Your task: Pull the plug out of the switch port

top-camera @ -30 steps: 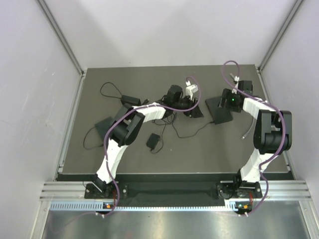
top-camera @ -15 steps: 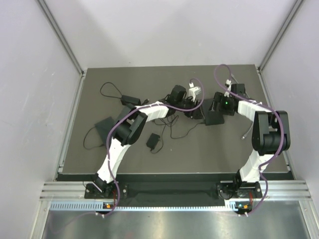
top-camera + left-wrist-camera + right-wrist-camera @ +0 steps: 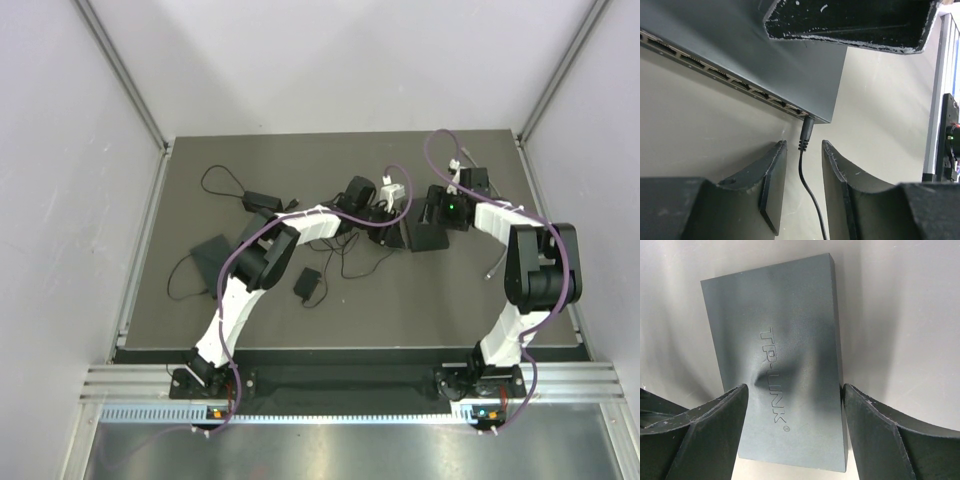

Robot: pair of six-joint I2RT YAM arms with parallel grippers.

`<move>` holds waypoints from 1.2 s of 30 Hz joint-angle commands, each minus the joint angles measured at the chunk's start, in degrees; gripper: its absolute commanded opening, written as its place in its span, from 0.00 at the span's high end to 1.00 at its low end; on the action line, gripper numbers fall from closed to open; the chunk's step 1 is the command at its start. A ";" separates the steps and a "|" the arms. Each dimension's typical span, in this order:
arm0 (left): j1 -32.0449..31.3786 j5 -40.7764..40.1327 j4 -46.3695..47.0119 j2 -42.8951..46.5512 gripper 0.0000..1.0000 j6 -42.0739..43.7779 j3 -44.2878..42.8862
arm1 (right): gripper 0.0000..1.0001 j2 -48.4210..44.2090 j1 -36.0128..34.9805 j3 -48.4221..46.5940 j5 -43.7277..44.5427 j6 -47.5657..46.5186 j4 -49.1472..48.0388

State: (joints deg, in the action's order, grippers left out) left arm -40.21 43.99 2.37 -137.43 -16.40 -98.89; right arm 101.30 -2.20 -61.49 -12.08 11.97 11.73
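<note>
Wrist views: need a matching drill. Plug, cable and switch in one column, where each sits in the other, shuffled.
Things:
1. plug
2. cable
3. switch

Places:
A. between the right fingers, logo side facing the camera
B. seated in the end port at the switch's corner
C. running down the gap between the left fingers, touching neither

Pairs: 1-B, 2-C, 3-A

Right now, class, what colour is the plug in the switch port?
The plug is black; left wrist view.
</note>
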 commanded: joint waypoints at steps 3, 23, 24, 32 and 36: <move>-0.22 2.15 -1.32 -0.12 0.62 1.55 -2.09 | 0.25 -3.03 -1.14 -0.38 0.03 -1.07 -0.56; 2.23 4.27 -2.81 -2.84 1.00 -2.75 -3.85 | 0.00 -4.97 -8.09 0.32 11.81 -3.88 3.83; 2.41 4.00 -2.81 -3.11 1.00 -3.19 -3.94 | 0.00 -5.32 -8.00 0.58 13.81 -3.62 4.00; 3.12 4.53 -0.26 -3.46 1.00 -5.57 -3.59 | 0.00 -10.42 -8.35 1.64 12.79 -3.00 4.45; 3.29 5.32 0.61 -3.73 1.00 -6.88 -3.50 | 0.17 -11.56 -9.67 2.34 9.79 -2.83 4.53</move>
State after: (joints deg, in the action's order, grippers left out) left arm -37.76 50.46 0.27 -140.16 -22.74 -101.36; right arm 92.47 -10.17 -59.59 0.75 8.91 16.34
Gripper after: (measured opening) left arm 0.027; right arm 0.871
